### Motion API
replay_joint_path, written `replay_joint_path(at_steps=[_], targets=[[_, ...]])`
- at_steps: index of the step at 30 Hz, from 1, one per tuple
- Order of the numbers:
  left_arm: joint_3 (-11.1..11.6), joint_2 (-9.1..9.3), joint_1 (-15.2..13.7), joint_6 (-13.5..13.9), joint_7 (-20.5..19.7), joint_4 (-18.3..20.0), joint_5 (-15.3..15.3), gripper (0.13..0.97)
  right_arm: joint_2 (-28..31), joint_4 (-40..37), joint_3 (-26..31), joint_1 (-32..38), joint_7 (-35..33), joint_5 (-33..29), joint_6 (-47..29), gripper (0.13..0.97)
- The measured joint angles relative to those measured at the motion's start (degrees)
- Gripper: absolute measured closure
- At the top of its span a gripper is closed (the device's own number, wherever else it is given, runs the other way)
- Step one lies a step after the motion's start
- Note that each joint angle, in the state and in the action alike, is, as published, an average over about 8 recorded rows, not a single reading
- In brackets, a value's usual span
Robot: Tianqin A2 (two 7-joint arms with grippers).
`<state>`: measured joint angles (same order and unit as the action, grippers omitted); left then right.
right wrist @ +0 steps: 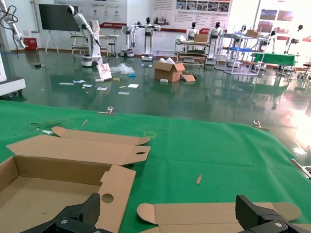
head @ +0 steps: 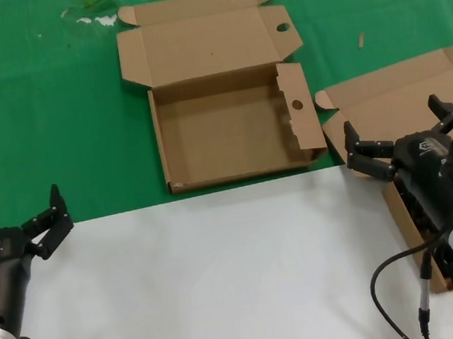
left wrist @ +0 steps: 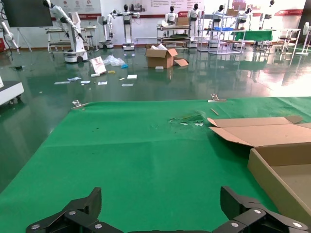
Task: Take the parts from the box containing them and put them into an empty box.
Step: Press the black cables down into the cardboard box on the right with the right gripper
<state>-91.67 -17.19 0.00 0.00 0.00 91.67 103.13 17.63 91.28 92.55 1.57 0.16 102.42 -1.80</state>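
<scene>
The empty box (head: 230, 128) lies open on the green mat at centre, with round holes in its lid tab and its upright side flap (right wrist: 116, 187). The box containing the parts (head: 383, 96) is at the right, its plain lid (right wrist: 218, 213) folded back. My right gripper (head: 394, 120) hangs open over this box and hides most of it. Black parts (head: 446, 262) show only partly under that arm. My left gripper (head: 12, 208) is open at the near left, empty, clear of the empty box (left wrist: 277, 170). The right gripper (right wrist: 167, 204) holds nothing, and the left gripper (left wrist: 161, 196) has mat ahead and the empty box to its right.
A green mat (head: 38, 118) covers the far half and a white surface (head: 223, 277) the near half. Small scraps (head: 96, 20) lie at the mat's far left, a chip (head: 361, 39) at far right. My own black cable (head: 388, 274) loops by the right arm.
</scene>
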Motion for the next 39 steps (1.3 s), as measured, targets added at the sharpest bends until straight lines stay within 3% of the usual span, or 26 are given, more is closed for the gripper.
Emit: replay_joint_path(at_steps=[9,14,18,21,30,33,39], targets=[[0.00,0.00,0.00,0.00,0.00,0.00,0.00,0.309,4.77,2.94,5.78,-1.69,-0.49,5.54,6.39,0.129],[0.00,0.00,0.00,0.00,0.00,0.00,0.00,0.413,12.59,5.21,12.58,-0.29,-2.50,14.13,10.39,0.129],[0.00,0.00,0.00,0.00,0.00,0.00,0.00,0.489,21.64,7.41,17.77,2.54,-4.35,20.48,9.45,0.129],[0.00,0.00,0.00,0.00,0.00,0.00,0.00,0.570,29.24,8.94,20.95,5.77,-2.04,20.35,4.97,0.129],[0.00,0.00,0.00,0.00,0.00,0.00,0.00,0.757,48.76,11.78,34.47,24.94,13.16,6.90,-16.86,0.129],[0.00,0.00,0.00,0.00,0.00,0.00,0.00,0.820,52.30,11.45,39.63,32.79,13.29,4.68,-24.78,0.129],[0.00,0.00,0.00,0.00,0.00,0.00,0.00,0.846,54.66,8.49,49.48,48.15,9.49,1.96,-40.13,0.129]])
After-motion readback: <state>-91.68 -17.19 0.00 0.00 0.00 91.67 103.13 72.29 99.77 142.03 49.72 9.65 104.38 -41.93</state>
